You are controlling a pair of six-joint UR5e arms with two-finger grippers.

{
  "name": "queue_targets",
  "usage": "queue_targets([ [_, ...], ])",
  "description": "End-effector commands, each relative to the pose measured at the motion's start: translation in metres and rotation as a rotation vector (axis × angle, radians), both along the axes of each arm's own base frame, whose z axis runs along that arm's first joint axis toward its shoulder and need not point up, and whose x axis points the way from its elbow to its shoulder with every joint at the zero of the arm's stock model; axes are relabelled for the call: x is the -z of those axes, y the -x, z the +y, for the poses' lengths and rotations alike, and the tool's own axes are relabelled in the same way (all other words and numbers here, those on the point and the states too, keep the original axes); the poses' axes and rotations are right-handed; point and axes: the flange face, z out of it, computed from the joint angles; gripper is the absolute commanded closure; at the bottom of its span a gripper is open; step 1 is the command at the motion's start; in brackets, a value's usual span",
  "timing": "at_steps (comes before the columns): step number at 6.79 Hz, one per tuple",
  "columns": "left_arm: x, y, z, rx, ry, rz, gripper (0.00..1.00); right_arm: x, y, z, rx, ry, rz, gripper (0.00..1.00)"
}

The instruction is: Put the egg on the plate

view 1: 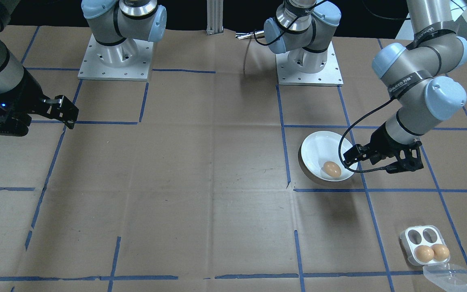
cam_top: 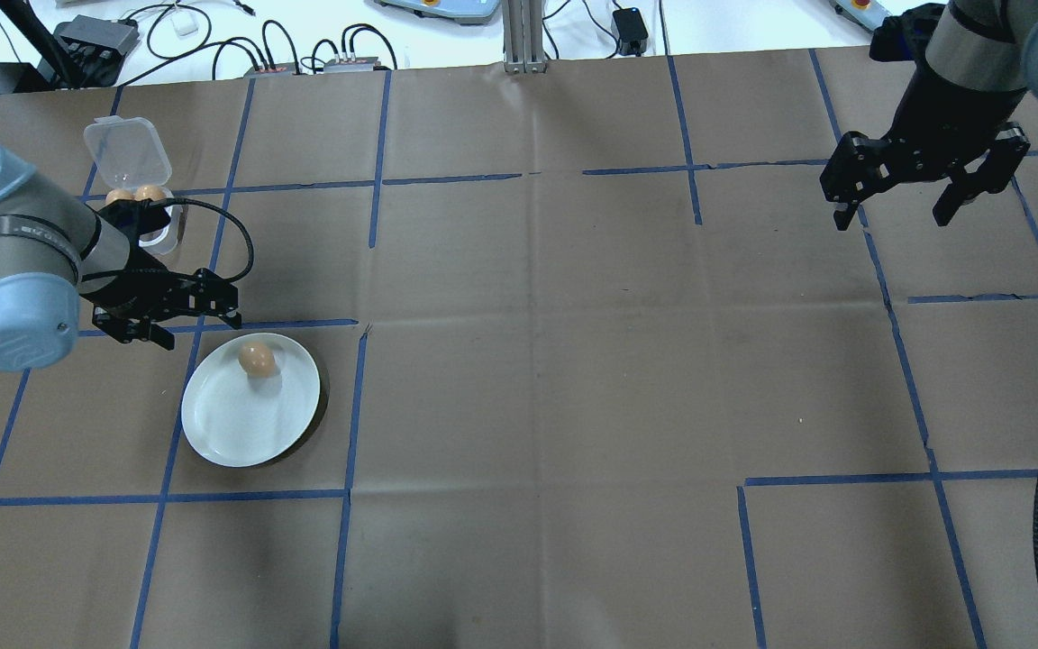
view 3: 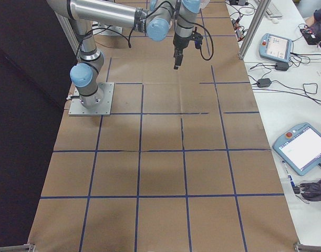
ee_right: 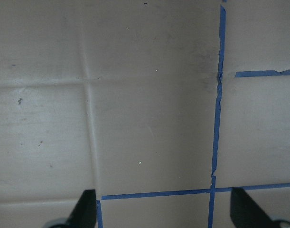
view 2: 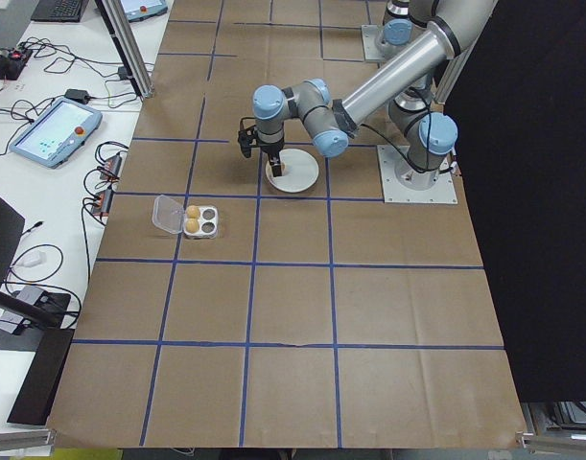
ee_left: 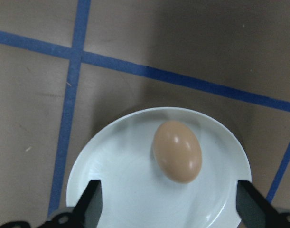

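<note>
Left to right in the overhead view. Far left: left gripper (cam_top: 178,315) hangs just past the plate's (cam_top: 222,433) far-left edge, jaws spread wide, holding nothing. Its wrist view shows both fingers well apart with the egg (ee_left: 177,151) between them but lower, untouched. Egg lies on its side inside the plate, near the rim on the gripper's side, resting on the white surface. So I'd call the placement itself done: egg is on the plate, released.

Behind the gripper, the tray (cam_top: 159,225) has its clear lid (cam_top: 127,151) flipped back; two eggs sit in it, the other two cups are empty per the front view. Nothing in the task sentence says more eggs need moving.

Far right: right gripper (cam_top: 905,203) hovers well away over bare paper-covered table (cam_top: 573,361), jaws parted and empty, not involved.

What's left, as I judge it: only backing the left arm off clear of the plate. Risk is low; the egg could roll if the rim gets bumped.
</note>
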Motion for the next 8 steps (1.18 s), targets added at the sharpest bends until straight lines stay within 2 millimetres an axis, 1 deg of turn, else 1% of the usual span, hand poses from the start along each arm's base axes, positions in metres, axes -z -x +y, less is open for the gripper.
queue_targets([
  [1,-0.014,-0.038,-0.043,0.111,0.062,-0.032,0.01,0.000,0.000,0.000,0.000,0.000,0.000,0.00],
  [2,-0.016,-0.062,-0.061,0.186,0.076,-0.061,0.01,0.000,0.000,0.000,0.000,0.000,0.000,0.00],
  [3,-0.017,-0.080,-0.077,0.330,0.065,-0.126,0.01,0.000,0.000,0.000,0.000,0.000,0.000,0.00],
  [4,-0.019,-0.095,-0.099,0.493,0.090,-0.147,0.01,0.000,0.000,0.000,0.000,0.000,0.000,0.00],
  [5,-0.018,-0.113,-0.118,0.594,0.106,-0.163,0.01,0.000,0.000,0.000,0.000,0.000,0.000,0.00],
  [8,0.009,-0.143,-0.165,0.957,0.125,-0.184,0.01,0.000,0.000,0.000,0.000,0.000,0.000,0.00],
])
